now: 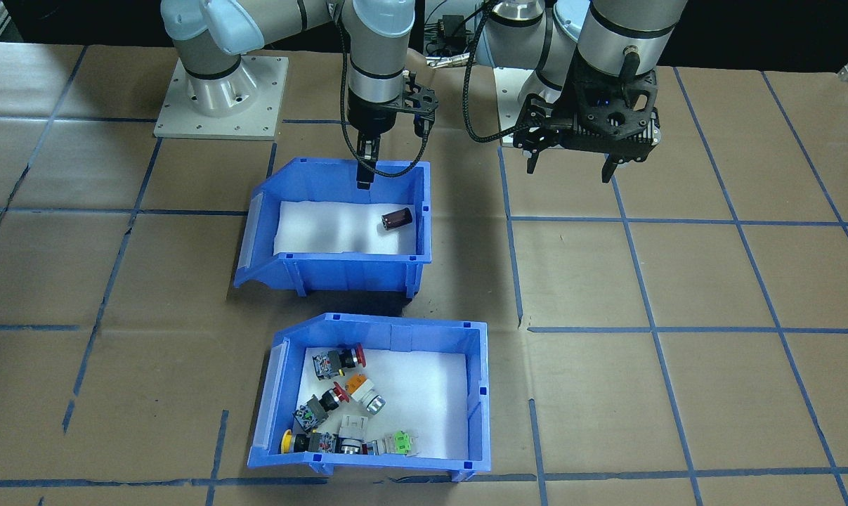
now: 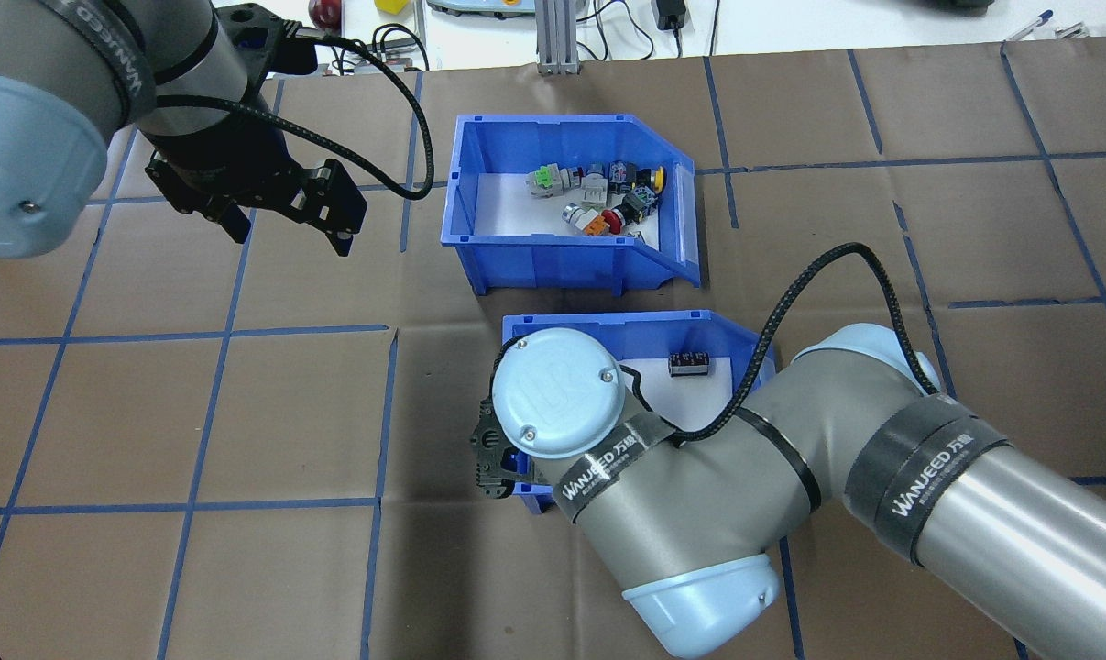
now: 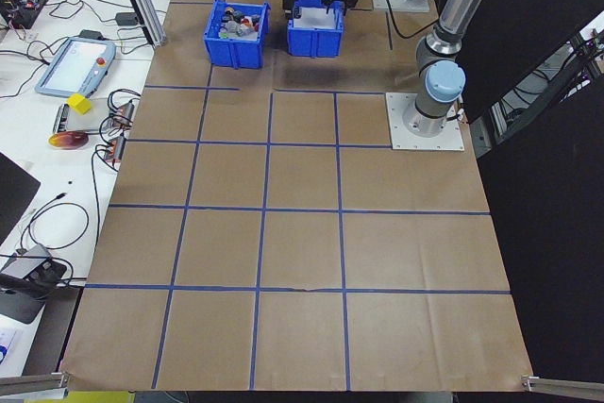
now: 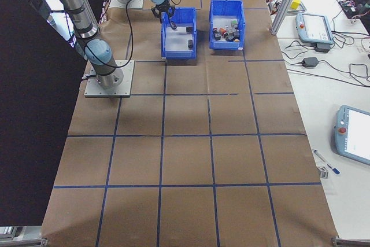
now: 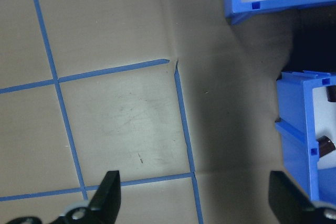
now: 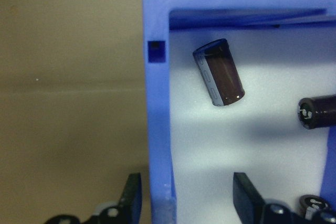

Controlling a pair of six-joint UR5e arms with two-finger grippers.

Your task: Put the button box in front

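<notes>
Overhead exterior shows, nearest the robot's edge of the surface, the right tool (image 6: 188, 195) lowered at the rear wall of the blue bin of dark cylinders (image 2: 649, 323). The wrist view shows its fingers (image 6: 247, 195) spread and straddling that wall, one outside and one over the white foam, not pinching it. One dark cylinder (image 6: 219, 72) lies just ahead of the tool on the foam.

Beyond that bin, toward the operators' edge, sits the button box (image 2: 566, 137), apart from it by a narrow gap, with red, yellow, orange and green switches clustered at one end. No tool touches it.

Off toward the robot's left side of the surface, the left tool (image 5: 202, 195) hangs above bare brown paper with its fingers (image 5: 107, 192) spread wide, holding nothing.

Judging by this layout, the step in hand is withdrawing the open right tool from the cylinder bin's wall. The next move calls for lifting the right tool clear of the bin with its fingers still open.
</notes>
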